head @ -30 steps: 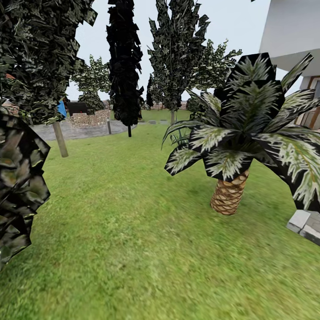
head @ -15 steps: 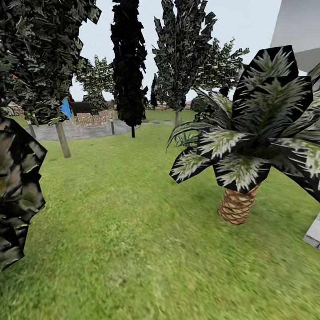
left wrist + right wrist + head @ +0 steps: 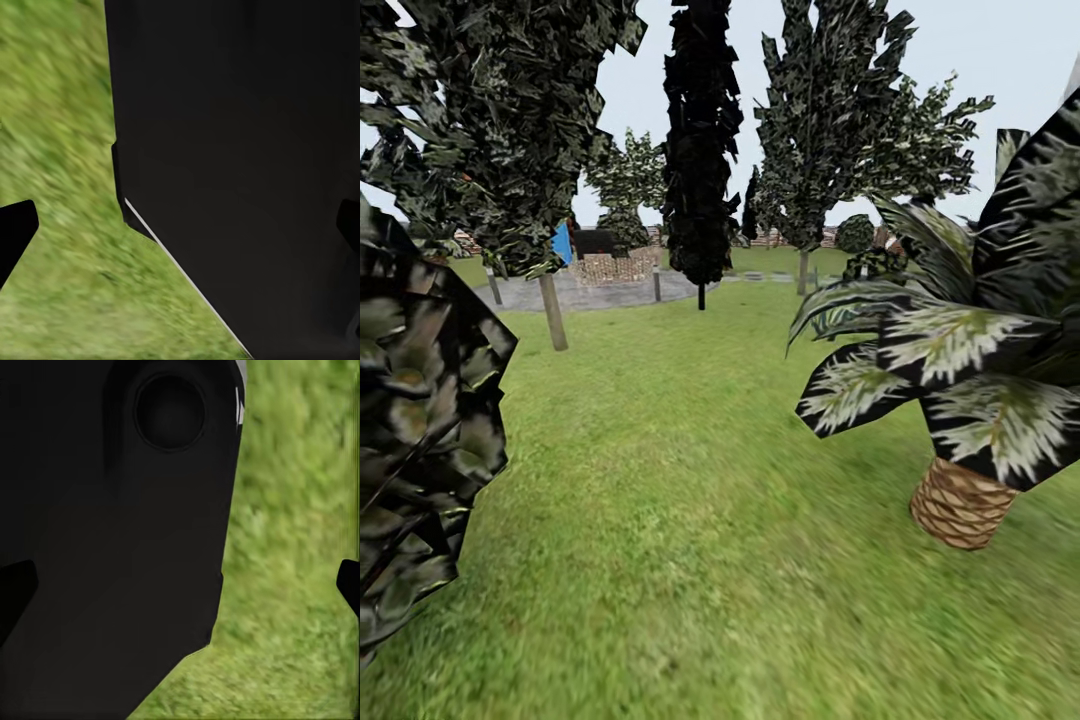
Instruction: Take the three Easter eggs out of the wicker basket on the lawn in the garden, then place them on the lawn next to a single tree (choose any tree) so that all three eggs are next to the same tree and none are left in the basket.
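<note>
We're out on the lawn: short palm to our right, grey-trunk tree ahead-left beside a paved patch, dark foliage close at far left. Left claw and right claw each have fingertips wide apart at the wrist views' edges, nothing between them, with our own black body and blurred grass beyond.

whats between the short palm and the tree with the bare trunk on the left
Bare lawn alone separates the palm from the tree trunk, in the head view.
</note>
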### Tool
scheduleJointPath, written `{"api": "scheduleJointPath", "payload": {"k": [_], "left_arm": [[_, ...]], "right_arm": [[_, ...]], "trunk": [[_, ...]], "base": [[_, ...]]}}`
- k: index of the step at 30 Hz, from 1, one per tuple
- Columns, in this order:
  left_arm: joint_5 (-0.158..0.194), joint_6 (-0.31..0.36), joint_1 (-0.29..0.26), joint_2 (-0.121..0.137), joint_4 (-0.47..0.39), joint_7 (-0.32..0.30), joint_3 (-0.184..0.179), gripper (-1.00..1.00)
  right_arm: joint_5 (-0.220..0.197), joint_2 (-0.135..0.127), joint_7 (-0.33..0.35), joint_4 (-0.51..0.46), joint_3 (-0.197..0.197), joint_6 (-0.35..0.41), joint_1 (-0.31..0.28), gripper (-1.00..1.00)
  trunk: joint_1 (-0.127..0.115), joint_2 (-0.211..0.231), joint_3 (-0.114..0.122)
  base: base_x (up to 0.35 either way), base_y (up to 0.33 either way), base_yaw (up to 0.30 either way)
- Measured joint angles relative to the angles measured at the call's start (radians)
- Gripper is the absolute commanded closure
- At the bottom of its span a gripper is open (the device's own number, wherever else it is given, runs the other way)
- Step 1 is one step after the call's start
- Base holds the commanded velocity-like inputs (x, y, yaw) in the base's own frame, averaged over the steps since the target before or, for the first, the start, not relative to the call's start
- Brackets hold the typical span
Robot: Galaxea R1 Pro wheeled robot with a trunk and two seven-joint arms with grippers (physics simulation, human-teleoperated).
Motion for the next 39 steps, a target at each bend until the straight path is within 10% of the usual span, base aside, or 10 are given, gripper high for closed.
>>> {"api": "scheduleJointPath", "payload": {"k": [11, 22, 39], "left_arm": [[0.000, 0.000, 0.000, 0.000, 0.000, 0.000, 0.000, -1.00], [0.007, -0.001, 0.009, 0.042, -0.003, -0.006, 0.008, -1.00], [0.010, 0.002, 0.009, 0.044, -0.003, -0.009, 0.007, -1.00]], "right_arm": [[0.003, -0.004, 0.004, -0.001, 0.000, -0.005, 0.000, -1.00], [-0.001, -0.064, 0.002, 0.000, 0.002, -0.005, -0.003, -1.00], [-0.004, -0.060, 0.004, 0.001, 0.002, -0.001, -0.003, -1.00]], "trunk": [[0.000, 0.000, 0.000], [0.000, 0.000, 0.000], [0.000, 0.000, 0.000]], "base": [[0.307, 0.000, 0.022], [0.081, 0.000, 0.000], [0.330, 0.000, 0.097]]}}
